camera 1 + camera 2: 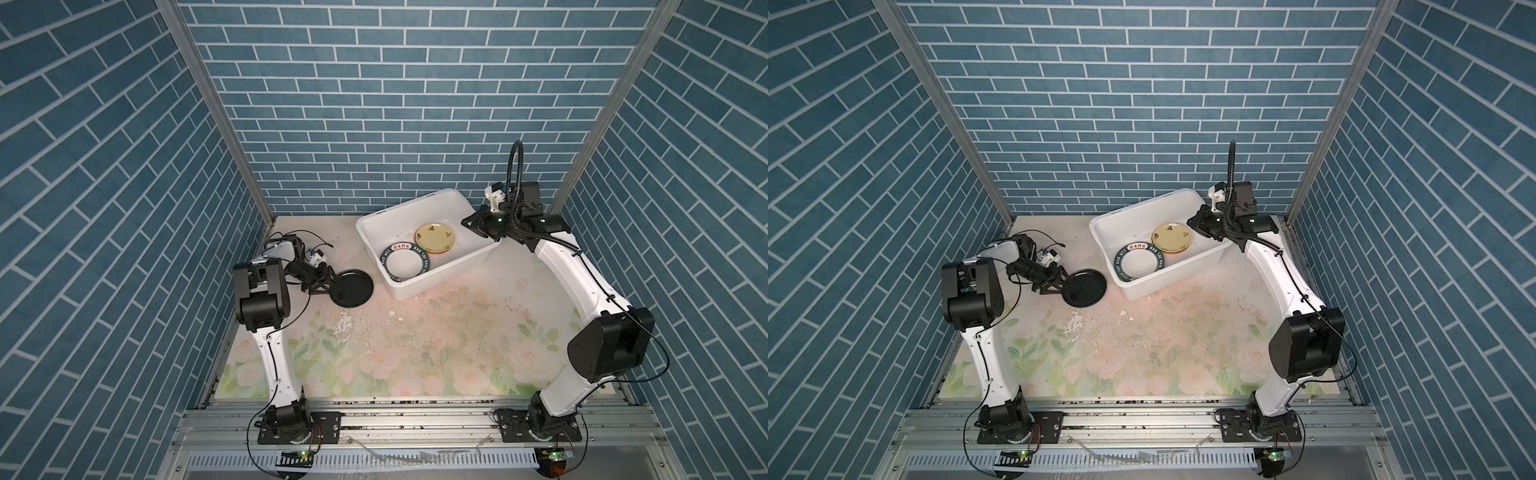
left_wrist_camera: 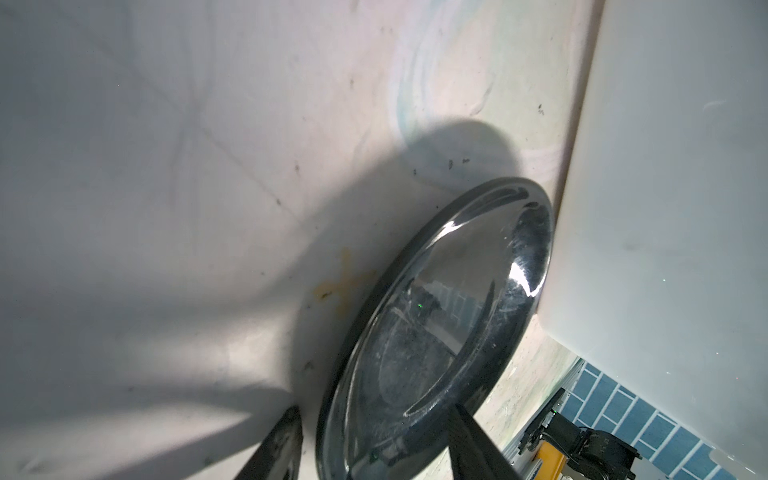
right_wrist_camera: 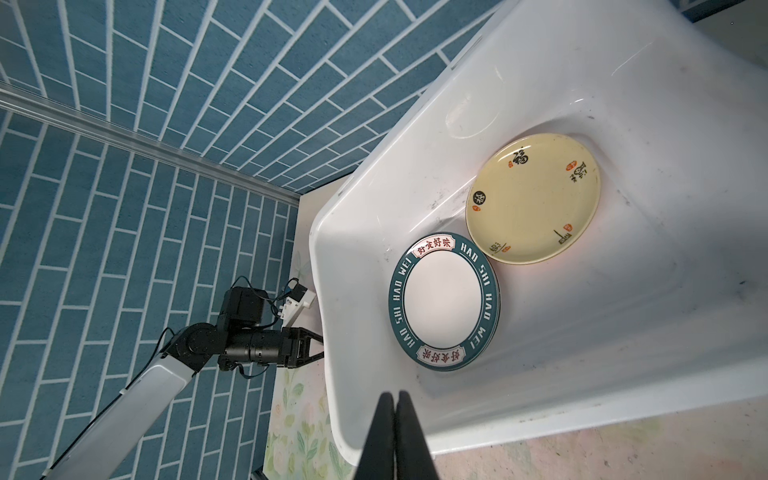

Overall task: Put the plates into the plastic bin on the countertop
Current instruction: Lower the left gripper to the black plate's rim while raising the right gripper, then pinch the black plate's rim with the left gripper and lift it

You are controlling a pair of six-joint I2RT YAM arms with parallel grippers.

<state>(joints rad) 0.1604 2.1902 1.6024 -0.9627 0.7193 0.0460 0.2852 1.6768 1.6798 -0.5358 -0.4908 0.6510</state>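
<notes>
A black plate (image 1: 352, 289) (image 1: 1084, 288) (image 2: 449, 332) lies on the flowered countertop (image 1: 415, 353), just left of the white plastic bin (image 1: 419, 286) (image 1: 1150, 286) (image 2: 665, 208). My left gripper (image 1: 328, 286) (image 1: 1061, 286) (image 2: 374, 407) is open, its fingers straddling the plate's near rim; one finger stands clear of the edge. Inside the bin (image 3: 623, 332) lie a white plate with a dark lettered rim (image 1: 404, 264) (image 3: 444, 301) and a cream-yellow plate (image 1: 435, 237) (image 3: 534, 199). Above the bin's right rim hovers my right gripper (image 1: 465, 223) (image 1: 1190, 221) (image 3: 395, 395), shut and empty.
Blue brick-pattern walls close in the back and both sides. A grey metal rail (image 1: 415, 415) carrying both arm bases runs along the front. Chipped patches and small crumbs (image 1: 345, 328) mark the countertop in front of the black plate.
</notes>
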